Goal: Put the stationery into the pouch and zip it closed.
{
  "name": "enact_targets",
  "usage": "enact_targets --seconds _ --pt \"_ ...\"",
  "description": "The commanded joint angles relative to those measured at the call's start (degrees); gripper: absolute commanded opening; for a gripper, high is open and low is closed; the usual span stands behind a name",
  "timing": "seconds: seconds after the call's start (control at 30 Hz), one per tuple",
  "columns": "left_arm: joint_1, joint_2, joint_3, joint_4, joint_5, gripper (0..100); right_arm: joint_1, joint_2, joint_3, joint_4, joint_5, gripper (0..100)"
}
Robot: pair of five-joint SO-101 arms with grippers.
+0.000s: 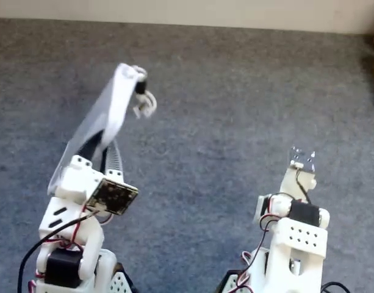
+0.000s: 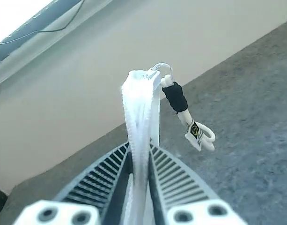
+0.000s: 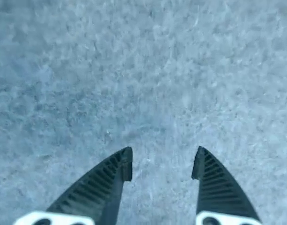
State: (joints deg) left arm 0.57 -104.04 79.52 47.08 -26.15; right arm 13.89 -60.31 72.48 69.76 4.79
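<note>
Over grey carpet (image 1: 235, 91), left claw (image 2: 139, 147) pinches pouch (image 2: 141, 108); right claw (image 3: 162, 163) agape.

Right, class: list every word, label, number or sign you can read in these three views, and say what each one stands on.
No text is legible in any view.
Small tag on the zip pull of the pouch, which the left gripper holds: a round dark-and-yellow mark, too small to read.
Circuit board on the left arm: any print is too blurred to read.
</note>
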Motion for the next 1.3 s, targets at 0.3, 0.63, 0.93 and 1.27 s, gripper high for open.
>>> enact_targets --seconds 0.3,0.63,0.93,1.27 --pt "7.52 -0.13 0.66 5.71 0.18 16 0.4 -0.92 11.56 -13.14 -0.26 19.9" --pt "12.09 -0.13 -9.63 14.15 7.74 16 0.31 -0.92 11.82 -13.67 -0.26 19.9" --pt "13.85 -0.13 -15.96 19.25 10.29 16 0.31 -0.92 13.14 -15.6 -0.26 19.9" --pt "13.67 -0.22 -21.49 21.54 14.42 16 0.31 -0.92 13.58 -17.1 -0.26 19.9"
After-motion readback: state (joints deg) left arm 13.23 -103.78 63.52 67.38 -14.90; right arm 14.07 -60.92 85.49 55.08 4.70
